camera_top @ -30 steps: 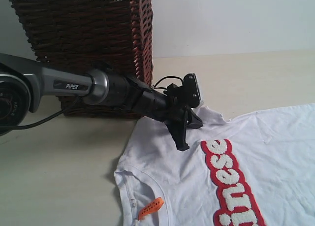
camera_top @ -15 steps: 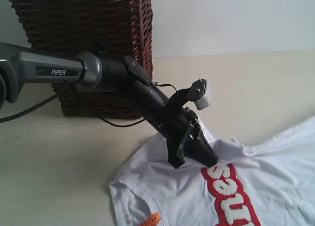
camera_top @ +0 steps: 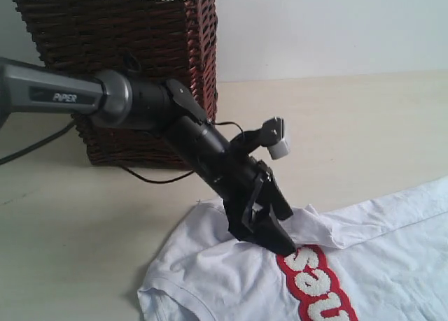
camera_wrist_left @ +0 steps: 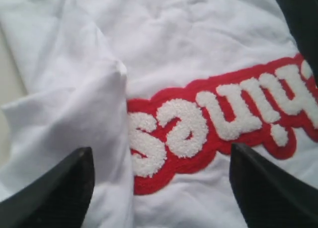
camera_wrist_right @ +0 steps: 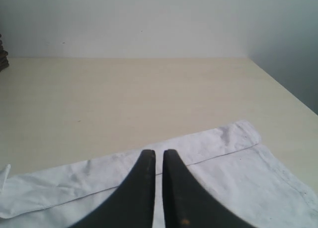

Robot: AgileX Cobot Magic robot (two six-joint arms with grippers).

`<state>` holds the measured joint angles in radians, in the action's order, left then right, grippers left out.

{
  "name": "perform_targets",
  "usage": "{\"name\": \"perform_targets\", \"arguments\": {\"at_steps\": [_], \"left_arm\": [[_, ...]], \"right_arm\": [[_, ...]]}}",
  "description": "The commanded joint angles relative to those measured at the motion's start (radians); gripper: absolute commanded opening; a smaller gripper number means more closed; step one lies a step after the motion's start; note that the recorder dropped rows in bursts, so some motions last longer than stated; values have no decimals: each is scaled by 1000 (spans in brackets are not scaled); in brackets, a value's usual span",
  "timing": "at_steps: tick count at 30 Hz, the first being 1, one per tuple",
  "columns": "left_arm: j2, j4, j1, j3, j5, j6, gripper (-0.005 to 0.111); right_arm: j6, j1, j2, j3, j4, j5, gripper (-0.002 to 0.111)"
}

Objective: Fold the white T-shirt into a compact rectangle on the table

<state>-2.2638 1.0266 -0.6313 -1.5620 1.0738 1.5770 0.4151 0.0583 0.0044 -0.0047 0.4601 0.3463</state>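
Left pincer (camera_top: 264, 231) is poised wide open over the white T-shirt (camera_top: 210, 279), jaws straddling the red-edged lettering (camera_wrist_left: 198, 123) with nothing between them. Beside it a flap of cloth (camera_wrist_left: 84, 104) lies doubled onto the chest, which looks like a side fold laid in to narrow the shirt. The shirt lies on the counter (camera_top: 84, 230) near the wicker basket (camera_top: 126, 55); the right pincer (camera_wrist_right: 159, 156), jaws together and seemingly empty, sits high over another edge.
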Motion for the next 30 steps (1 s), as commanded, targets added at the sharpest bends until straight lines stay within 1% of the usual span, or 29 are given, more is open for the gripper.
{"name": "perform_targets", "arguments": {"at_steps": [1, 2, 4, 5, 6, 7, 11, 14, 18, 25, 27, 30], "left_arm": [[100, 53, 32, -2, -56, 45, 73], [114, 72, 36, -5, -102, 81, 73], [114, 159, 40, -22, -277, 175, 72], [103, 193, 35, -36, -343, 214, 71], [86, 206, 29, -52, -401, 235, 69], [65, 203, 21, -69, -427, 249, 65], [-24, 197, 14, -107, -442, 263, 51], [-81, 205, 14, -109, -504, 255, 43], [-120, 186, 14, -109, -545, 252, 42], [-133, 156, 14, -109, -607, 248, 42], [-133, 136, 14, -109, -594, 240, 42], [-134, 62, 14, -101, -538, 228, 42]], "right_arm": [[1, -5, -4, 5, -2, -13, 8], [1, -5, -4, 5, -2, -13, 8], [1, -5, -4, 5, -2, -13, 8], [1, -5, -4, 5, -2, -13, 8], [1, -5, -4, 5, -2, -13, 8], [1, -5, -4, 5, -2, -13, 8], [1, -5, -4, 5, -2, -13, 8], [1, -5, -4, 5, -2, -13, 8], [1, -5, -4, 5, -2, -13, 8], [1, -5, -4, 5, -2, -13, 8], [1, -5, -4, 5, -2, -13, 8], [1, -5, -4, 5, -2, -13, 8]]}}
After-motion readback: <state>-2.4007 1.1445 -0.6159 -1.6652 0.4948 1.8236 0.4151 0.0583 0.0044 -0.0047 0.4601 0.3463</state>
